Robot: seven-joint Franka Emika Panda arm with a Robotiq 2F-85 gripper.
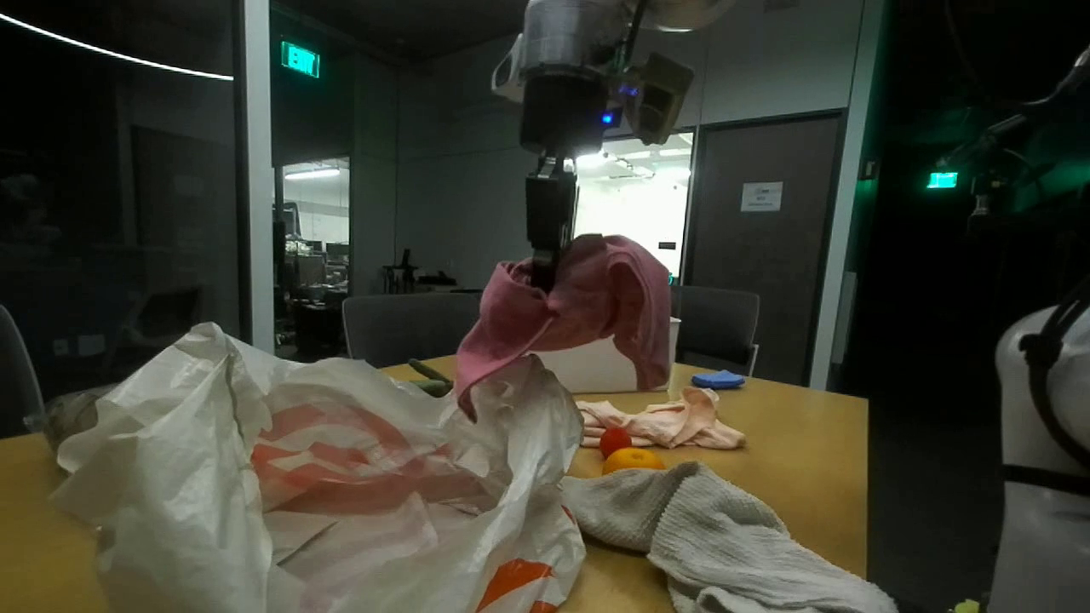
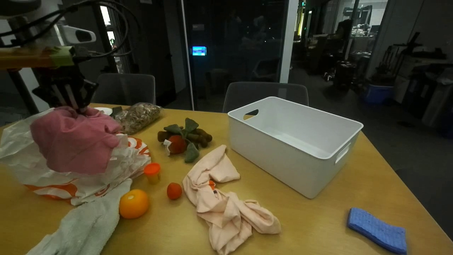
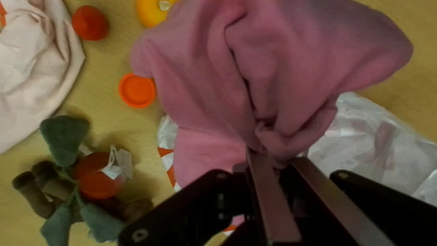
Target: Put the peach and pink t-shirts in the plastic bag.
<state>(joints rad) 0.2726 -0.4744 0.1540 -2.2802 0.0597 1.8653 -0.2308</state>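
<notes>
Tan wooden table (image 1: 800, 460): base of the layout. White plastic bag with orange print (image 1: 341, 477), in an exterior view: crumpled at near left; its mouth appears to open upward, though the edge is hard to trace. Rose-pink fabric t-shirt (image 1: 588, 298), in an exterior view: suspended, its drape running left to right over the bag's right side. A pointed tail dips on the left across the bag's outline (contact cannot be judged); a broader fold hangs on the right, past that outline. Pale peach fabric t-shirt (image 2: 226, 212), in an exterior view: bunched on the table to the right of the bag, apart from it, long axis running far to near; not yet bagged. Black two-fingered gripper (image 3: 278, 162), in the wrist view: clenched on a gathered fold of the pink t-shirt, with the bag showing on either side of the cloth. Because the bag lies mainly left of and below the gripper (image 1: 547, 272) in an exterior view, the next move probably calls for a leftward shift before lowering; released from here, the right-hand fold would likely fall outside the bag.
</notes>
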